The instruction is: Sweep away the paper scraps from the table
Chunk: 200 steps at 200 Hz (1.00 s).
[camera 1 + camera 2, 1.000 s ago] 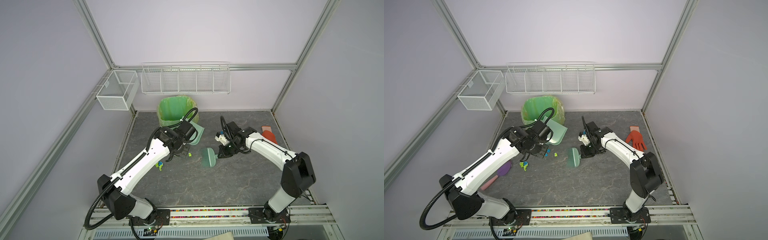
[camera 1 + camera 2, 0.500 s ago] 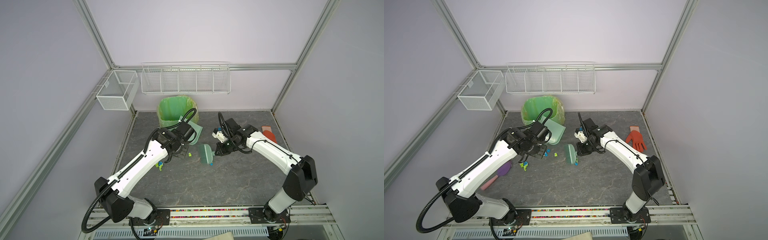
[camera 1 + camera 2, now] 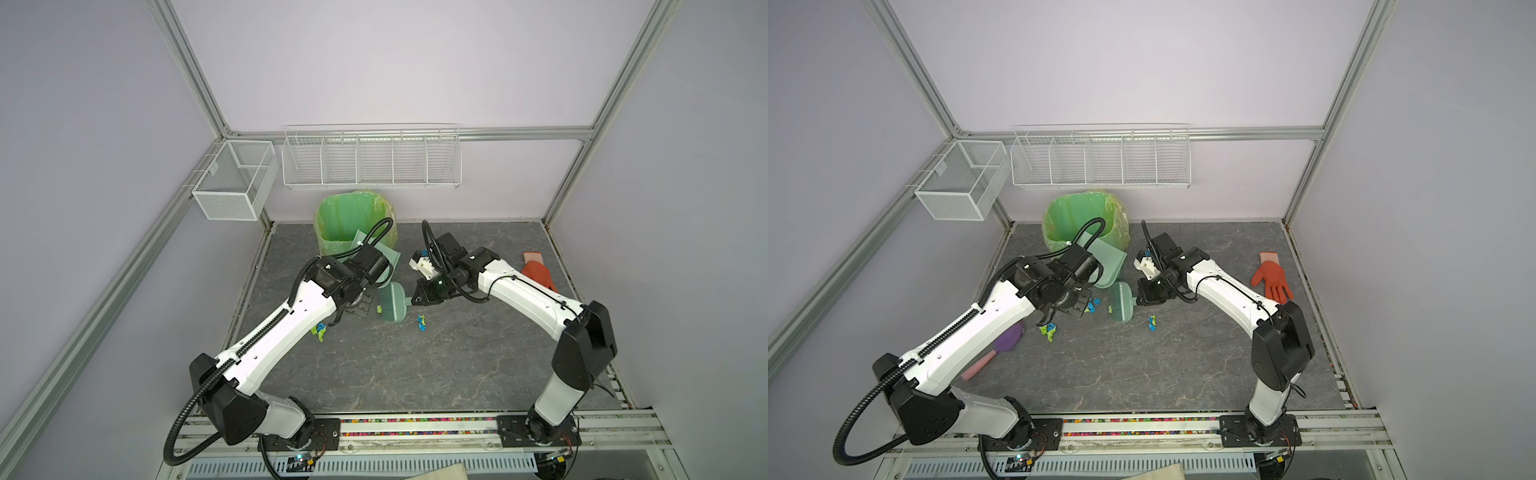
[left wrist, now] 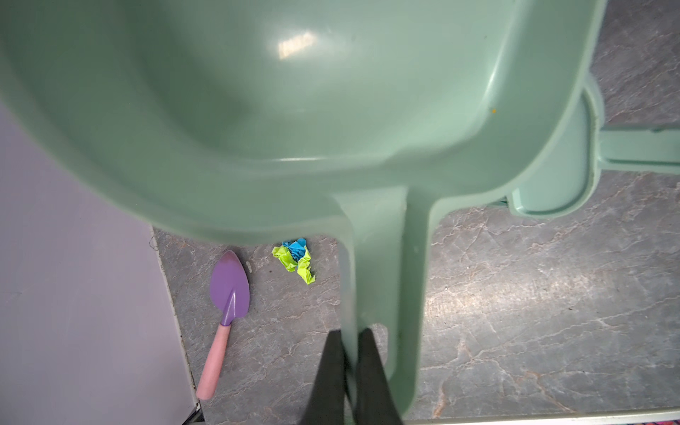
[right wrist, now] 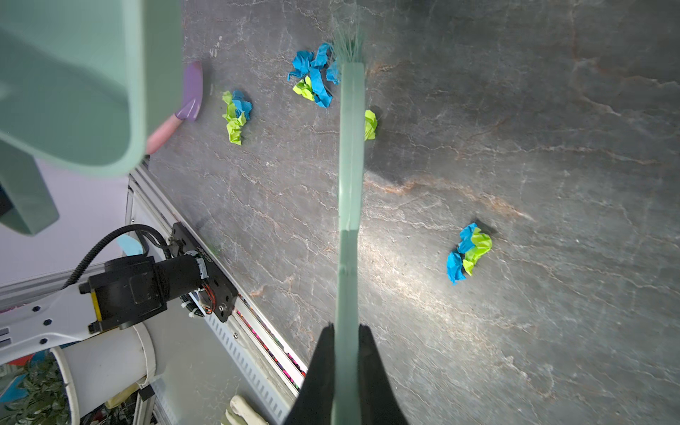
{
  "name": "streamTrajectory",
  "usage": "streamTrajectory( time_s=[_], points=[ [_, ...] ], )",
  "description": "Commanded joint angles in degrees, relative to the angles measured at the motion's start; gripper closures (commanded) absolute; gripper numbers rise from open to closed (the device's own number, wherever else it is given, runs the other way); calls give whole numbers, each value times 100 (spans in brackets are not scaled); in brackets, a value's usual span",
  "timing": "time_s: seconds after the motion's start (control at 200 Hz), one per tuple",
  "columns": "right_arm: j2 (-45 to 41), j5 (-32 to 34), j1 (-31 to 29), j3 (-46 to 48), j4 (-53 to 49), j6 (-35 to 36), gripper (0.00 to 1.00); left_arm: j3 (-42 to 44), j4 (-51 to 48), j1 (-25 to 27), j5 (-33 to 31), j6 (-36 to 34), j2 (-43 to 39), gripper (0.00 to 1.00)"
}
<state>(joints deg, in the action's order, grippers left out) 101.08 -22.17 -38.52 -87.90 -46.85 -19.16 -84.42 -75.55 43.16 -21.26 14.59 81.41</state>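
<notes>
My left gripper is shut on the handle of a mint-green dustpan, held tilted above the table in front of the bin. My right gripper is shut on the thin handle of a mint-green brush, whose head lies just right of the dustpan. Blue and lime paper scraps lie on the table: a clump at the bristles, one beside the left arm, one right of the brush. A lone lime scrap sits by the brush.
A green-lined bin stands at the back, behind the dustpan. An orange glove lies at the right edge. A purple trowel with a pink handle lies at the left edge, partly under the left arm. Two wire baskets hang on the back and left rails.
My right gripper has carried the brush leftward toward the dustpan, passing a blue and lime scrap that now lies to its right. The left arm has shifted only slightly.
</notes>
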Motion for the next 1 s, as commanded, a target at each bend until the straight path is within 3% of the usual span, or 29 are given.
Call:
streamTrajectory(
  time_s=[0.0, 0.46, 0.7, 0.995],
  points=[
    [282, -199, -22, -274, -118, -159, 93, 66, -141, 17, -164, 158, -63, 100],
    [1271, -603, 187, -1172, -1033, -536, 93, 31, -144, 17, -62, 70, -63, 100],
    [993, -415, 316, -1146, -1377, -559, 93, 79, -145, 17, -124, 52, -167, 100],
    [778, -500, 36, -1358, -1245, -900, 93, 57, -111, 16, -104, 26, -130, 100]
  ],
)
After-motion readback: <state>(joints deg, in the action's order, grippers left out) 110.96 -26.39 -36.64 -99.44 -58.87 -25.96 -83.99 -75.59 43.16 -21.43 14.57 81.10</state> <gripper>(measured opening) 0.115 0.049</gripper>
